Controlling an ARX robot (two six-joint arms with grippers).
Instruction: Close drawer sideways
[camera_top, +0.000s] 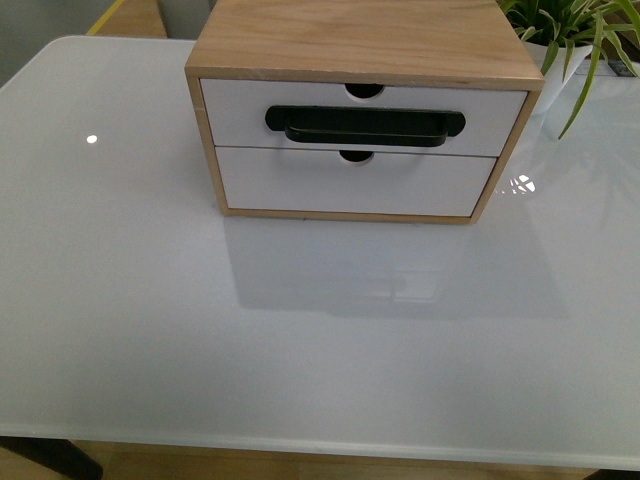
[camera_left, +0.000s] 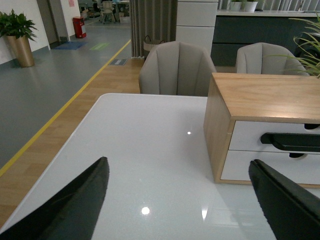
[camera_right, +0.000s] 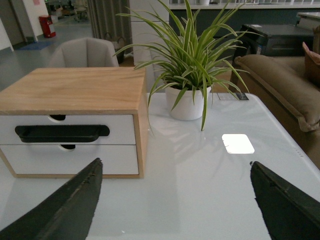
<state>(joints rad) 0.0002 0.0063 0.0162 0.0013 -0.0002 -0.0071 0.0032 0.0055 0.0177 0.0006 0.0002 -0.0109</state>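
While both pincers hang open and empty over the counter, drawer sits far-centre, looking nearly flush. It lies right of left pincer, left of right pincer; handle runs left-right; neither arm clearly nearer.

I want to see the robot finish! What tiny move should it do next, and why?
Probably none toward the drawer: its white front already sits flush in the wooden cabinet. Both the left gripper and right gripper are open, away from it, so staying back seems best.
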